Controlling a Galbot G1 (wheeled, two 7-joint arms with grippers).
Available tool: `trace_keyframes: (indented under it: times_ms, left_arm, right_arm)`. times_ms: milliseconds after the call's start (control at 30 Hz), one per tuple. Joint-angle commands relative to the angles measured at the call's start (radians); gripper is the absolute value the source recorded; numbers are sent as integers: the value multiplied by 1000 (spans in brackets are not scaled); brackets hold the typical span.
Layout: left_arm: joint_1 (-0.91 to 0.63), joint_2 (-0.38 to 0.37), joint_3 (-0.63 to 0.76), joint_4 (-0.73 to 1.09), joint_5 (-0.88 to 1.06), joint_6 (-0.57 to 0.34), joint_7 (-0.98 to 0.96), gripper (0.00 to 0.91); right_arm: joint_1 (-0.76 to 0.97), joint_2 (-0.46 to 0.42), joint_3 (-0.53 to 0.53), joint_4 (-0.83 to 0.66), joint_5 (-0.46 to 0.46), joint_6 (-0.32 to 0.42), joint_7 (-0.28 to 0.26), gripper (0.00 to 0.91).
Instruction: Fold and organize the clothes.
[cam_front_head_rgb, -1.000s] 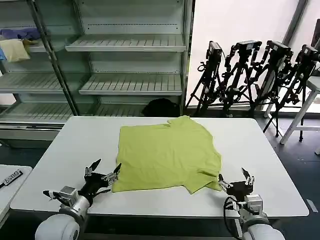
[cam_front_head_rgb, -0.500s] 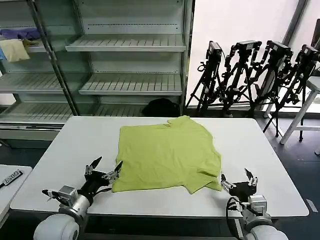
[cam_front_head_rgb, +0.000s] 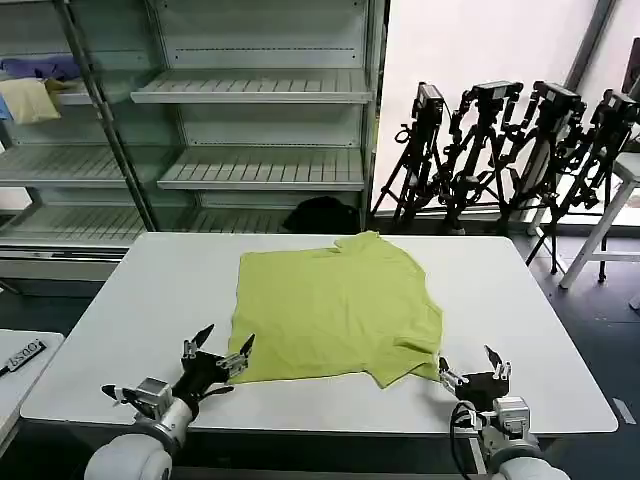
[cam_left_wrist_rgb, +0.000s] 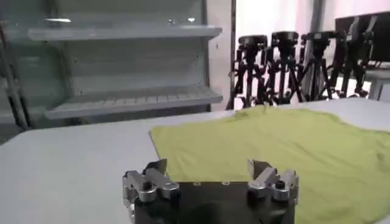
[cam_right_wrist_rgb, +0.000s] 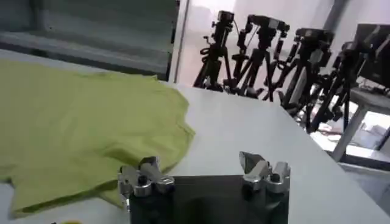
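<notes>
Shirt (cam_front_head_rgb: 335, 308): flat on table (cam_front_head_rgb: 150, 300). Left gripper (cam_front_head_rgb: 218, 352), right gripper (cam_front_head_rgb: 471, 373): both open, left at near hem corner, right by near sleeve. Advice: pinch 1 layer per corner, lift evenly.

Bright even indoor light, glare off white wall (cam_front_head_rgb: 480, 45), soft faint shadows, wrist views slightly blurred

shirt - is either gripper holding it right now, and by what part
Nothing is held. The left gripper and right gripper are both open, near the shirt's front corners.
</notes>
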Motion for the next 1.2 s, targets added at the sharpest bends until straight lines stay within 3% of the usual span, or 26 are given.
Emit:
trace_keyframes:
  times_ms: [33,667,800,967,1033,1100,1200]
  left_arm:
    - [7,-1,34,31,50,-1,-5,907]
    - [51,38,-15,59,8,7,-3,907]
    - [63,34,-18,45,3,8,-6,907]
    - [76,30,-23,30,3,8,-7,907]
    - [77,30,-26,31,5,8,-8,907]
    - [80,30,-29,33,5,9,-9,766]
    - [94,30,-30,27,3,4,-7,746]
  right_arm:
    - [-13,15,-22,-13,-22,21,-26,907]
    - [23,31,-68,-98,-17,5,-74,907]
    - [23,28,-68,-108,9,9,-84,746]
    - [25,32,-77,-113,9,16,-90,0]
    - [25,31,-78,-113,8,17,-91,0]
    - [25,30,-77,-113,8,19,-92,0]
    - [25,29,-74,-112,7,21,-92,0]
